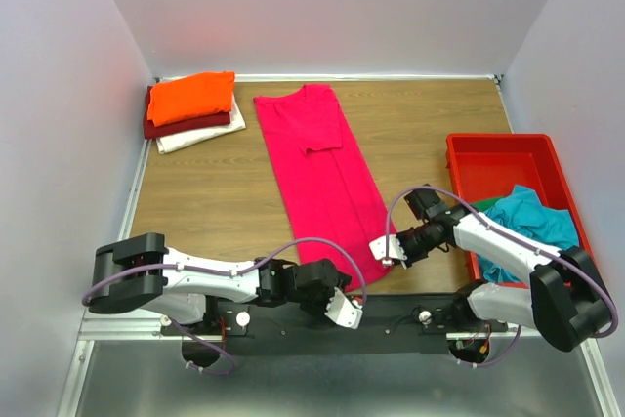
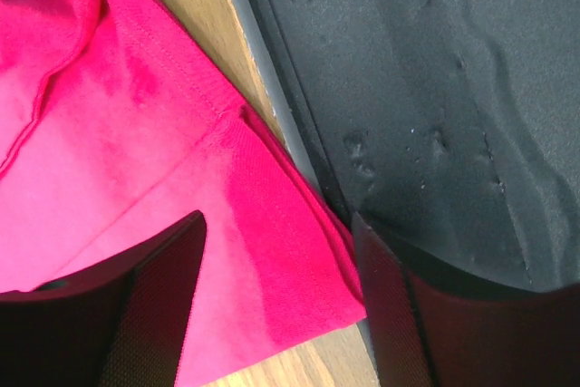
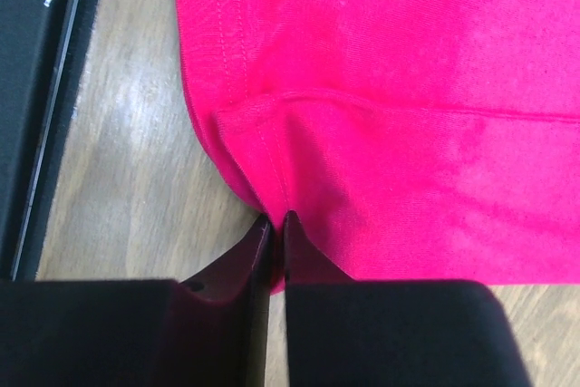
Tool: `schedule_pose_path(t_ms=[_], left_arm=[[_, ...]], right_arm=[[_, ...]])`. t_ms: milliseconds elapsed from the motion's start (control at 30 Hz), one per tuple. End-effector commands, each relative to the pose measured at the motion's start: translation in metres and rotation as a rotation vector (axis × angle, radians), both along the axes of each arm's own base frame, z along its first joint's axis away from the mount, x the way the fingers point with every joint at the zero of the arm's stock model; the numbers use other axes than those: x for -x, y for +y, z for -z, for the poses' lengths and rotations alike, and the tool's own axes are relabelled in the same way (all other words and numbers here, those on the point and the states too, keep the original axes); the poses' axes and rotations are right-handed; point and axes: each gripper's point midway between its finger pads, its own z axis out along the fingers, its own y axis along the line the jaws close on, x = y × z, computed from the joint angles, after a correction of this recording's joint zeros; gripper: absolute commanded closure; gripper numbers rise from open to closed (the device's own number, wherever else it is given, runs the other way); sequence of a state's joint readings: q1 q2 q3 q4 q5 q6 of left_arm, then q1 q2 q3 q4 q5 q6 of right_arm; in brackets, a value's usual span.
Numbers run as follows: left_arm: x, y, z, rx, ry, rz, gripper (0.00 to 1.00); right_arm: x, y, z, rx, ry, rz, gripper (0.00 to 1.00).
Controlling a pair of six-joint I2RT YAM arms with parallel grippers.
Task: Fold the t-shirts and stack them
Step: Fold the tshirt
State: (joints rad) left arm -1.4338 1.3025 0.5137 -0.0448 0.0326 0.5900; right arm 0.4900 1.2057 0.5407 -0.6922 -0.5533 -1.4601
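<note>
The right gripper (image 3: 275, 226) is closed tight on the hem of the pink-red t-shirt (image 3: 408, 61), and the left gripper (image 2: 276, 256) stands open over its corner.

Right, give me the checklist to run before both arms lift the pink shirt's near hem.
1. Hem corner pinched by the right gripper: ok, shut on the pink t-shirt.
2. Other corner held by the left gripper: not ok, open, straddling the hem.
3. Shirt flat on the table, folded lengthwise: ok.
4. Collar end apart from the folded stack: ok.
5. Right pinch holds every layer: cannot tell.
</note>
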Motion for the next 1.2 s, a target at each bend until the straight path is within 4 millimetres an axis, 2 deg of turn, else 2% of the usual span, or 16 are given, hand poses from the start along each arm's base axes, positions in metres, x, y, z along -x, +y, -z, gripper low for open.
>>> schedule_pose_path(t_ms=[0,300,500,633,867,1167], left_arm=[[0.001,0.013,0.018,-0.092,0.005,-0.016,0.3],[-0.008,0.019,0.021,-0.114,-0.035,-0.049,0.37],[-0.008,0.017,0.026,-0.119,-0.031,-0.048,0.47],[-0.009,0.013,0.02,-0.1,-0.037,-0.054,0.62],[-0.013,0.008,0.006,-0.051,-0.048,-0.067,0.77],[-0.012,0.005,-0.006,-0.019,-0.041,-0.063,0.83]], right_arm=[[-0.001,-0.009,0.006,0.04,-0.02,0.036,0.89],[0.0,-0.007,0.001,0.02,-0.02,0.072,0.94],[0.0,0.001,-0.003,-0.018,0.004,0.079,0.96],[0.0,0.002,-0.002,-0.019,0.012,0.083,0.98],[0.001,0.005,-0.003,-0.031,0.031,0.092,1.0],[0.003,0.009,-0.006,-0.055,0.052,0.102,1.0]])
